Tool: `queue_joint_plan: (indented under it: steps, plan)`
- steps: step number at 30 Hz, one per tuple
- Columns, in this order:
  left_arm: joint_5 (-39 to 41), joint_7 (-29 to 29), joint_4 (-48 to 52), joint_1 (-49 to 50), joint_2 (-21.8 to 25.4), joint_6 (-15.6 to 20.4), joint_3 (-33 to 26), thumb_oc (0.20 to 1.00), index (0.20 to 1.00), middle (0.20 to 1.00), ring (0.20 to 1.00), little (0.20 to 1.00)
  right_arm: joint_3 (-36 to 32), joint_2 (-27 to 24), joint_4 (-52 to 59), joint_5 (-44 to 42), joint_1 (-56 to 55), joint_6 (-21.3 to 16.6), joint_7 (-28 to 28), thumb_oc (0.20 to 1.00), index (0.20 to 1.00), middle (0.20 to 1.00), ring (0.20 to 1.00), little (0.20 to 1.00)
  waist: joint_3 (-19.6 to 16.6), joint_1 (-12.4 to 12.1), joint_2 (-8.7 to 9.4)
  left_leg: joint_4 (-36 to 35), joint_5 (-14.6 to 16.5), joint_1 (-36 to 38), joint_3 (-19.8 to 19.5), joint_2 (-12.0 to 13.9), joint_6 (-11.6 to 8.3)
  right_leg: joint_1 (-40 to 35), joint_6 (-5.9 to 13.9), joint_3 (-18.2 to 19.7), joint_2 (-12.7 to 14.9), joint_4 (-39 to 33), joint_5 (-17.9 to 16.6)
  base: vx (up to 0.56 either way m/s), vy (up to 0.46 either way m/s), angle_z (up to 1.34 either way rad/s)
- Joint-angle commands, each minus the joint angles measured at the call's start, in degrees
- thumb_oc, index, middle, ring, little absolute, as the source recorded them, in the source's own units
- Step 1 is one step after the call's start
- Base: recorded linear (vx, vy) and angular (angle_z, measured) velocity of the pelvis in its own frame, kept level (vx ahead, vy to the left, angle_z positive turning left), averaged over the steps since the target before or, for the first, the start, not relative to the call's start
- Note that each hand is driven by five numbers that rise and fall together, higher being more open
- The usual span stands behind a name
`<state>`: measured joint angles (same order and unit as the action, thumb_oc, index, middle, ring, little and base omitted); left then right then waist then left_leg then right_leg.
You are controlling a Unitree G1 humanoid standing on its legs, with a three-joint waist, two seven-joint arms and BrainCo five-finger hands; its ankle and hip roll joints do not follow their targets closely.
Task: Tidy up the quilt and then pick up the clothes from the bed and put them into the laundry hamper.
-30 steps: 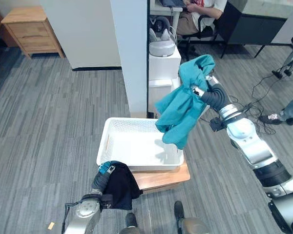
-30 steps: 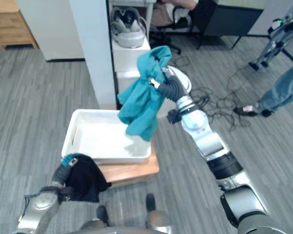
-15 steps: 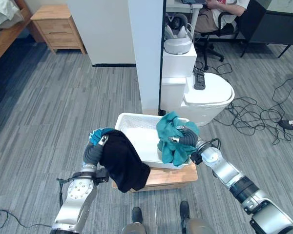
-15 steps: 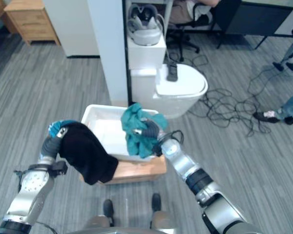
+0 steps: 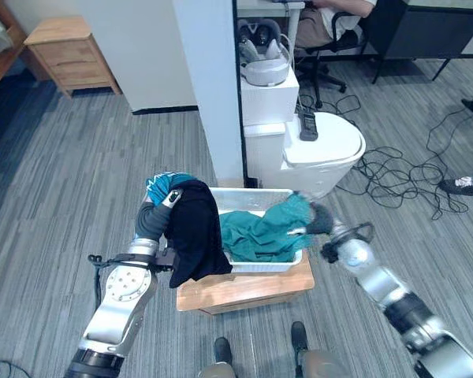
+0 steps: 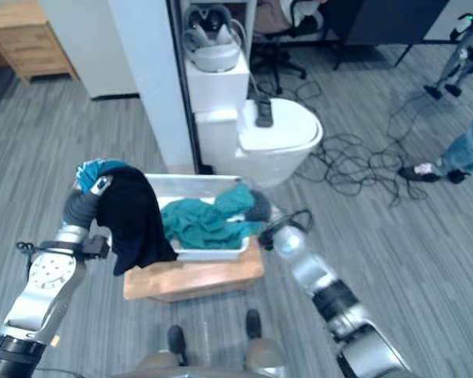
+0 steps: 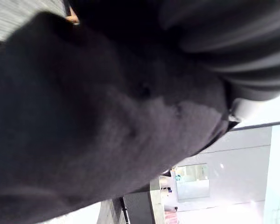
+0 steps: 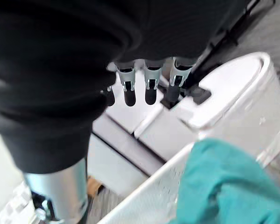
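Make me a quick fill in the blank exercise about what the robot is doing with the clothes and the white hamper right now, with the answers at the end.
1. The teal garment lies inside the white ____.
2. The left hand holds a ____ garment beside the hamper.
3. The right hand has its fingers ____, holding nothing.
4. The hamper rests on a low ____ platform.

Missing words: hamper; black; open; wooden

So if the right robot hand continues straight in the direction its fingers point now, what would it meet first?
Probably the white box-shaped unit behind the white mesh plastic hamper. The right robot hand has straight fingers aimed past the hamper rim, above the teal cloth. Depth is unclear, so this is a guess.
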<state>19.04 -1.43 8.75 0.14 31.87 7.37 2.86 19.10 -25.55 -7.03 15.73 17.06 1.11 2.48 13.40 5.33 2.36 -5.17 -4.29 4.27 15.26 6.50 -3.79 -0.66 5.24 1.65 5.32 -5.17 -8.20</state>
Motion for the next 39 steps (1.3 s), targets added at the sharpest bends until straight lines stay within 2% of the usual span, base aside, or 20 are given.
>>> queue_joint_plan:
  steps: [1, 6, 9, 14, 15, 17, 18, 19, 23, 27, 29, 32, 33, 39]
  plan:
    - [-5.7, -2.0, -0.7, -10.8, -0.3, 5.5, 2.0, 0.2, 0.2, 0.2, 0.2, 0.2, -3.5, -1.7, 4.7, 0.7, -1.0, -4.3, 0.0, 1.0, 1.0, 1.0, 1.0, 1.0, -1.5, 4.4, -0.13, 0.2, 7.1, 3.6, 3.4, 2.9, -1.3, -1.8, 2.02, -0.3, 1.9, 0.2, 10.6, 0.02, 0.003, -0.35]
    - [-12.4, -6.2, -7.4, -15.7, -1.3, 4.7, 5.0, 0.2, 0.2, 0.2, 0.2, 0.2, -8.4, -4.3, 12.2, 0.1, -11.4, -6.1, -1.6, 1.0, 1.0, 1.0, 1.0, 1.0, -2.0, 9.2, 0.96, 0.2, 7.8, 3.8, 6.5, 3.2, -1.45, 0.4, 3.2, 2.2, 1.6, 0.2, 9.7, 0.01, -0.008, -0.39]
    - [-14.6, -7.7, -11.8, -18.0, -2.2, 3.8, 6.8, 0.2, 0.2, 0.2, 0.2, 0.2, -9.8, -4.4, 12.6, -1.3, -15.5, -6.8, -1.5, 1.0, 1.0, 1.0, 1.0, 1.0, -2.1, 11.0, 1.17, 0.2, 7.6, 3.4, 8.0, 3.4, -1.66, 2.0, 3.58, 3.4, 1.4, 0.2, 9.0, -0.01, -0.012, -0.43]
    - [-21.1, -10.2, -17.8, -19.8, -2.1, 3.2, 9.5, 0.2, 0.2, 0.2, 0.2, 0.2, -9.7, -3.9, 10.9, -2.2, -17.8, -7.6, -0.2, 1.0, 1.0, 1.0, 1.0, 1.0, -1.9, 12.8, 1.32, 0.2, 7.3, 1.8, 9.5, 3.6, -1.89, 5.0, 4.08, 4.8, 1.0, 0.2, 8.1, -0.03, -0.011, -0.48]
    - [-23.7, -11.1, -20.2, -19.9, -1.8, 3.6, 10.5, 0.2, 0.2, 0.2, 0.2, 0.2, -9.3, -3.6, 10.3, -2.3, -18.1, -8.1, 0.2, 1.0, 1.0, 1.0, 1.0, 1.0, -1.8, 13.0, 1.39, 0.2, 7.1, 1.3, 9.8, 3.7, -1.98, 5.8, 4.17, 4.9, 1.0, 0.2, 7.8, -0.05, -0.006, -0.19]
    - [-24.8, -11.5, -28.0, -19.1, -3.7, 1.7, 12.4, 0.2, 0.2, 0.2, 0.2, 0.2, -7.7, -2.8, 7.9, -1.3, -18.4, -8.3, 1.2, 1.0, 1.0, 1.0, 1.0, 1.0, -1.3, 13.5, 1.74, 0.2, 6.7, -0.1, 10.2, 3.8, -2.1, 7.6, 4.17, 5.3, 0.8, 0.2, 7.3, -0.06, -0.009, -0.05]
    - [-25.1, -11.5, -29.8, -18.7, -4.0, 0.9, 12.8, 0.423, 0.423, 0.423, 0.423, 0.423, -7.2, -2.7, 6.8, -0.7, -18.6, -8.2, 1.5, 1.0, 1.0, 1.0, 1.0, 1.0, -1.0, 13.5, 1.76, 0.2, 6.5, -0.5, 10.3, 3.8, -2.11, 7.9, 4.12, 5.3, 0.9, 0.2, 7.1, -0.03, -0.001, -0.04]
    - [-24.6, -11.4, -31.0, -18.0, -4.7, 0.3, 12.7, 1.0, 1.0, 1.0, 1.0, 1.0, -6.8, -2.5, 5.4, -0.4, -18.9, -8.2, 1.8, 1.0, 1.0, 1.0, 1.0, 1.0, -0.9, 13.3, 1.71, 0.2, 6.5, -0.8, 10.2, 3.8, -2.1, 8.2, 4.04, 5.2, 0.9, 0.2, 7.1, -0.01, 0.007, -0.04]
    - [-22.7, -10.7, -33.0, -13.4, -6.3, -1.4, 10.5, 1.0, 1.0, 1.0, 1.0, 1.0, -5.8, -1.0, -0.9, 0.4, -19.6, -7.2, 3.1, 1.0, 1.0, 1.0, 1.0, 1.0, -0.2, 12.3, 1.26, 0.2, 6.4, -1.0, 9.7, 3.8, -1.96, 8.0, 3.61, 4.9, 1.0, 0.2, 7.3, 0.0, 0.0, 0.0]
    - [-23.8, -11.7, -33.5, -10.8, -5.6, -1.8, 8.3, 1.0, 1.0, 1.0, 1.0, 1.0, -4.6, 0.1, -5.2, 0.8, -20.4, -6.9, 3.0, 1.0, 1.0, 1.0, 1.0, 1.0, -0.1, 11.6, 0.95, 0.2, 6.7, -0.5, 9.2, 3.7, -1.94, 7.1, 3.34, 4.4, 1.1, 0.2, 7.7, 0.02, 0.024, 0.08]
    - [-24.2, -14.2, -31.2, -8.4, -4.3, -1.9, 4.6, 1.0, 1.0, 1.0, 1.0, 1.0, -3.6, 0.4, -10.0, 2.3, -21.6, -6.6, 3.4, 1.0, 1.0, 1.0, 1.0, 1.0, -0.2, 10.3, 0.43, 0.2, 7.0, 0.4, 8.1, 3.7, -1.98, 5.3, 3.07, 3.4, 1.3, 0.2, 8.2, 0.05, 0.018, 0.17]
    - [-23.8, -15.1, -29.0, -7.1, -3.8, -2.2, 2.0, 1.0, 1.0, 1.0, 1.0, 1.0, -3.3, 0.5, -12.5, 3.3, -21.9, -6.2, 3.9, 1.0, 1.0, 1.0, 1.0, 1.0, -0.4, 9.7, 0.23, 0.2, 7.0, 0.8, 7.4, 3.6, -1.98, 4.4, 2.85, 2.8, 1.4, 0.2, 8.4, 0.04, 0.006, 0.29]
    - [-22.1, -17.1, -26.4, -5.3, -3.2, -1.8, -2.3, 1.0, 1.0, 1.0, 1.0, 1.0, -1.9, 1.4, -19.8, 4.7, -21.6, -5.5, 4.7, 1.0, 1.0, 1.0, 1.0, 1.0, -1.1, 7.9, -0.24, 0.2, 7.3, 1.7, 6.0, 3.4, -1.89, 2.4, 2.6, 1.4, 1.7, 0.2, 9.1, 0.04, -0.001, 0.43]
    - [-18.6, -16.5, -26.7, -0.3, -4.9, -2.6, -4.9, 1.0, 1.0, 1.0, 1.0, 1.0, -1.4, 3.8, -31.4, 4.3, -18.9, -3.3, 6.2, 1.0, 1.0, 1.0, 1.0, 1.0, -2.1, 5.6, -0.49, 0.2, 7.5, 2.6, 4.0, 3.2, -1.69, 0.0, 2.25, -0.3, 1.9, 0.2, 9.8, 0.03, 0.009, 0.27]
